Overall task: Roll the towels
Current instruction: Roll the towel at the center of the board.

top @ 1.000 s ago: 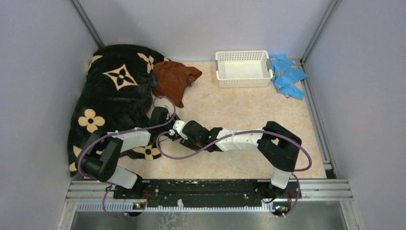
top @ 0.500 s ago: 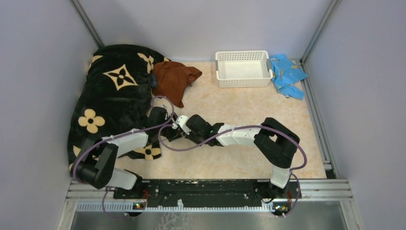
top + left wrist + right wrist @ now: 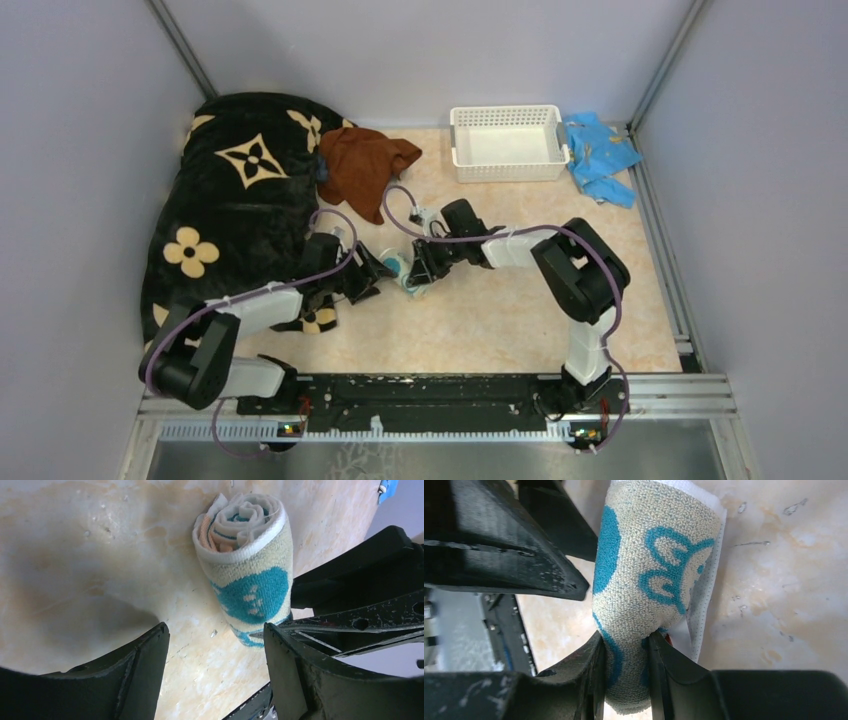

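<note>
Teal-and-white towel (image 3: 410, 276) (image 3: 247, 570) (image 3: 644, 580), rolled into a tight cylinder, lies on the tan table (image 3: 500, 310) near its middle, between the two hands. The right hand (image 3: 422, 268) (image 3: 624, 645) is clamped on one end of the roll, its fingers pinching the cloth so that it bulges beyond them. The left hand (image 3: 375, 272) (image 3: 215, 630) sits just beside the roll with its fingers spread wide apart, holding nothing. Farther back, the rust-brown towel (image 3: 362, 165) lies crumpled against the black flowered blanket (image 3: 240, 190) heaped on the left. A white basket (image 3: 505, 112) stands at the far edge, with a light-blue cloth (image 3: 598, 155) just beside it on the right.
</note>
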{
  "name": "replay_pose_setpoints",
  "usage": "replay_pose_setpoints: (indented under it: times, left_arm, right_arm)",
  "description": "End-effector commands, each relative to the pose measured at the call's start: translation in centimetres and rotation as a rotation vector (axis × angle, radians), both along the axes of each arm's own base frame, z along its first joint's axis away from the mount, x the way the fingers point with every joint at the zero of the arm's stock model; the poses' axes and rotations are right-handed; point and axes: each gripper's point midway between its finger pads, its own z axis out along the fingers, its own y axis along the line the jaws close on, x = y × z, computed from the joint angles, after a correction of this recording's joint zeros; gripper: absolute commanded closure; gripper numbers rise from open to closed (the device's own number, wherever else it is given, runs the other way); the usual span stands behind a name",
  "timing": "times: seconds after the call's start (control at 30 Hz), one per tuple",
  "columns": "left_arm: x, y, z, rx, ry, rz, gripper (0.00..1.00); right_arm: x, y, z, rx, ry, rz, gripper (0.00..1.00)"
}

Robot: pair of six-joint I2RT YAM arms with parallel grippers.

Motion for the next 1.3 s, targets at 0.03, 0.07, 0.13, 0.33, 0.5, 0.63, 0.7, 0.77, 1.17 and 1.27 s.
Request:
replay_pose_setpoints:
  times: [0.03,0.07,0.13,0.33,0.5,0.63,0.7,0.77,1.17,1.27]
  left_arm:
    - [1.3,-1.9,0.9,-0.119,-0.037,-0.022,0.25]
    - [1.5,-2.2,1.1,-0.136,-0.043,-0.024,0.25]
    - [1.8,-2.6,1.3,-0.165,-0.055,-0.025,0.25]
    - [2.3,-2.3,0.1,-0.150,-0.038,0.005,0.26]
    - [1.9,-1.8,-2.2,-0.112,0.043,0.036,0.39]
    - [1.2,-1.3,-3.9,-0.064,0.117,0.057,0.48]
    - [1.1,-0.9,-4.4,-0.037,0.137,0.065,0.51]
    - [1.0,-0.7,-4.6,-0.013,0.147,0.063,0.54]
    - [1.2,-0.4,-4.6,0.058,0.162,0.061,0.55]
    - [1.1,-0.4,-4.6,0.062,0.167,0.060,0.54]
  right_arm:
    - [-4.6,-1.1,-3.4,0.003,0.333,0.037,0.77]
    - [-4.6,-1.2,-3.6,0.001,0.349,0.032,0.77]
    - [-4.8,-1.1,-4.1,0.010,0.392,0.030,0.77]
    - [-4.7,-1.4,-5.1,0.008,0.458,0.005,0.77]
    - [-4.2,-1.4,-4.8,0.006,0.445,-0.018,0.76]
    - [-2.8,-1.9,-3.0,-0.040,0.309,-0.062,0.64]
    - [-1.8,-2.3,-2.0,-0.095,0.203,-0.097,0.57]
    - [-1.0,-2.7,-0.9,-0.164,0.073,-0.129,0.50]
    - [-0.2,0.2,5.8,-0.391,-0.596,-0.134,0.28]
    - [-0.6,1.2,3.6,-0.457,-0.630,-0.098,0.28]
